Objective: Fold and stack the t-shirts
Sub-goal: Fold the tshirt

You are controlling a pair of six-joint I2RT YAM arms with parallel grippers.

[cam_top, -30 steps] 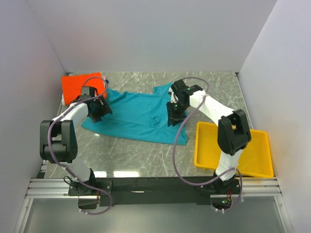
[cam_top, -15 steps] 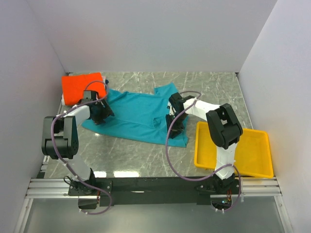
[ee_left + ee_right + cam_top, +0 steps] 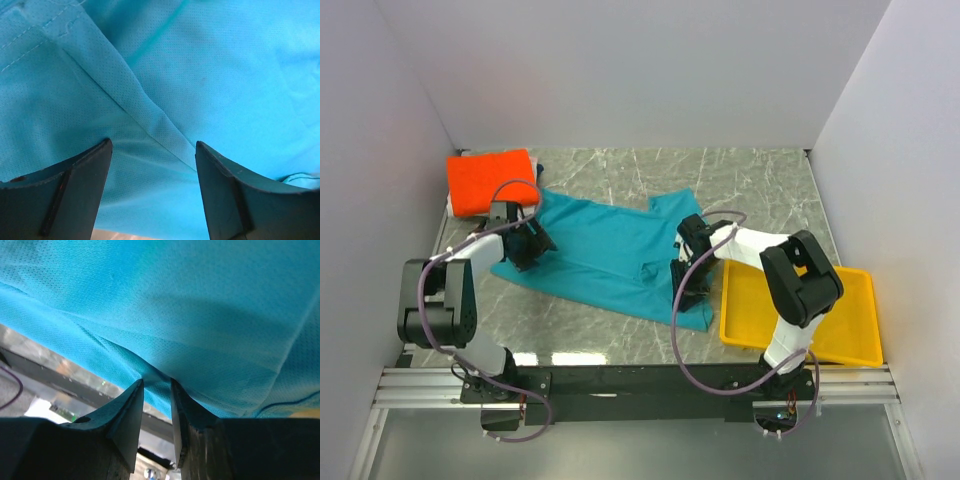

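A teal-blue t-shirt (image 3: pixel 600 250) lies spread across the middle of the table, its right part bunched. An orange-red t-shirt (image 3: pixel 490 180) lies folded at the far left corner. My left gripper (image 3: pixel 525 245) rests on the teal shirt's left edge. In the left wrist view its jaws (image 3: pixel 152 150) stand wide open with flat cloth (image 3: pixel 200 75) beneath them. My right gripper (image 3: pixel 685 278) is at the shirt's right near edge. In the right wrist view it (image 3: pixel 157 382) is partly open over the teal cloth (image 3: pixel 190 305).
A yellow tray (image 3: pixel 855 310) stands at the near right, right beside the right gripper and partly under the right arm. White walls close the table on three sides. The black rail with the arm bases (image 3: pixel 640 385) runs along the near edge.
Both grippers have moved toward the near edge, and the teal shirt has slid that way with them. Its right part is now more bunched. The orange-red shirt has not moved.
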